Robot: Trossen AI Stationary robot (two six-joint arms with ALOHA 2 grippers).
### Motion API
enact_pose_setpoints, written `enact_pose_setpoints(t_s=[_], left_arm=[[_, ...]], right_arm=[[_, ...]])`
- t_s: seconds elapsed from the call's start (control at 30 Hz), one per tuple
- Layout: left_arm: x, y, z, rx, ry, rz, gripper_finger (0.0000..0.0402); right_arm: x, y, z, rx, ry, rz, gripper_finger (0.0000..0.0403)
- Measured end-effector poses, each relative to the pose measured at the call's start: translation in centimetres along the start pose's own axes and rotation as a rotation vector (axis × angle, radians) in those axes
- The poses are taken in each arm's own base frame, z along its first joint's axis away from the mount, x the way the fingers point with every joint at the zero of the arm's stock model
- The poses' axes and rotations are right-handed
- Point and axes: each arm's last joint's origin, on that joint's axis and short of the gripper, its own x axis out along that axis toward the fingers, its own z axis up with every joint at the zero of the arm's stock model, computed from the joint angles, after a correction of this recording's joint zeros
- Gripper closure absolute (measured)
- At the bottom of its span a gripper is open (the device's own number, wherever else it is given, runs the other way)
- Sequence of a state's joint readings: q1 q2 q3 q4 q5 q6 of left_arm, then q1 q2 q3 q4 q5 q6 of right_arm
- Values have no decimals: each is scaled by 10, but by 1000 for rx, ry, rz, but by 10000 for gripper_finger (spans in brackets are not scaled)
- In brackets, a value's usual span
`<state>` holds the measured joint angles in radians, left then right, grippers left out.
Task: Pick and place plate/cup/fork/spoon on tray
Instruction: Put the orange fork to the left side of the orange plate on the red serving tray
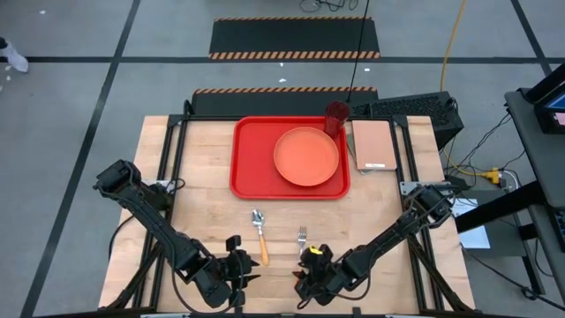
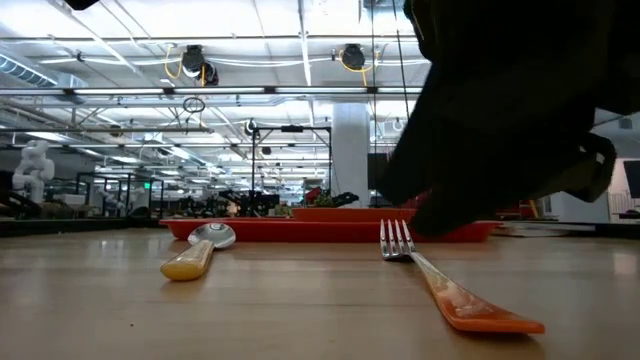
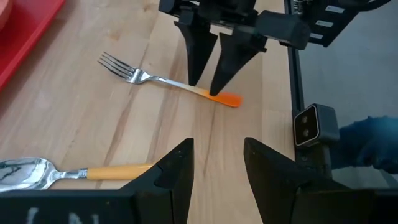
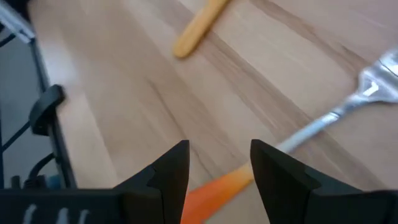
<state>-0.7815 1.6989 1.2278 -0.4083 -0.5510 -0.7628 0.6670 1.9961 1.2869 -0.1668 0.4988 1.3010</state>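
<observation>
The red tray (image 1: 247,168) lies at the table's far middle, with the orange plate (image 1: 306,156) resting flat in it. The dark red cup (image 1: 335,117) stands at the tray's far right corner. The spoon (image 1: 259,231) and the fork (image 1: 302,237) lie flat on the wood near the front edge. My right gripper (image 4: 217,152) is open, pointing down over the fork's orange handle (image 4: 214,186), one finger on either side of it; it also shows in the left wrist view (image 3: 205,87). My left gripper (image 3: 217,149) is open and empty, raised well above the table near the spoon's handle (image 3: 118,171).
A tan-pink pad (image 1: 373,145) lies to the right of the tray. The table's black frame runs along its edges (image 3: 289,74). Bare wood lies between the tray and the cutlery (image 1: 212,208).
</observation>
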Motion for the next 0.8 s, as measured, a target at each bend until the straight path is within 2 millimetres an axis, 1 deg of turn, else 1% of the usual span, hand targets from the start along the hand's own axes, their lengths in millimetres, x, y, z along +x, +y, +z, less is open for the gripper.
enact_pose_setpoints(t_s=[0.27, 0.43, 0.63, 0.8], left_arm=[[0, 0, 0, 0, 0, 0, 259], [0, 0, 0, 4, -1, -1, 259], [0, 0, 0, 3, -1, -1, 259], [0, 0, 0, 4, -1, -1, 259]], right_arm=[[1, -20, 3, 74, 6, -179, 241], [2, -19, 7, 79, -57, -170, 241], [20, -26, 7, 73, -54, -206, 241], [24, -29, 9, 59, -32, -224, 241]])
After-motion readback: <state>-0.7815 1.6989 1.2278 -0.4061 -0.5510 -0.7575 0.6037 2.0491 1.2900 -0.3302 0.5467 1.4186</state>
